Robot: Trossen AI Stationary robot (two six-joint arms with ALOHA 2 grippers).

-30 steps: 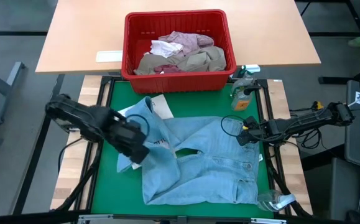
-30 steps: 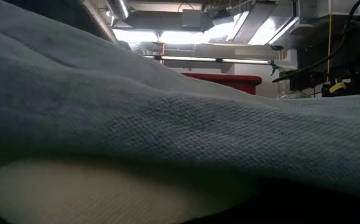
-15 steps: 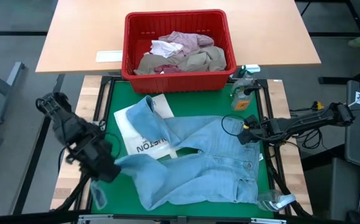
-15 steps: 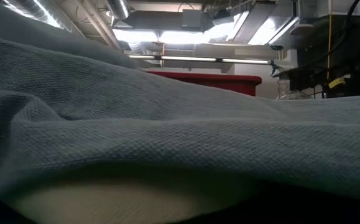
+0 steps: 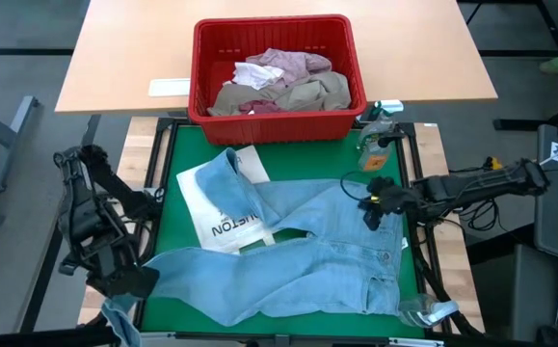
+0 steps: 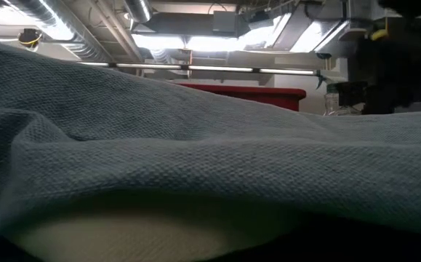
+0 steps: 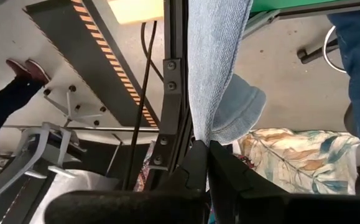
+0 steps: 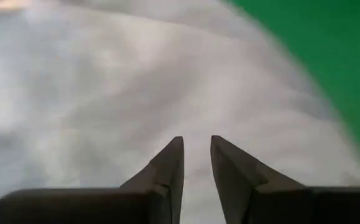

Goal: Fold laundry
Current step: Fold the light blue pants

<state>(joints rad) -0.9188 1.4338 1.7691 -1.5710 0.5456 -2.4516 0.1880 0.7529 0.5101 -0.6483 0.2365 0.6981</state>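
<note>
The jeans [image 5: 298, 260] lay spread over the green mat [image 5: 184, 149] in front of the red basket [image 5: 275, 69], which held the rest of the laundry [image 5: 279, 85], pink and khaki pieces heaped together. The left pincer [image 5: 129, 281] was clamped on the hem of one leg, which it had drawn off the mat's corner farthest from the basket; to do this stretch well, the pull should probably run level and steady so the leg flattens without dragging the waist along. The right pincer [image 5: 373, 204], its fingers a little apart, hovered low over the waist end near the spray bottle [image 5: 376, 127]; whether it touched the cloth I could not tell. The left wrist view showed what the high view hid: the cuff [image 7: 220, 68] pinched between shut fingers and hanging over the table frame [image 7: 171, 93]. The low view was almost wholly filled with denim [image 6: 195, 167], with the basket's rim, the ceiling lights and ducts, and robot equipment beyond.
</note>
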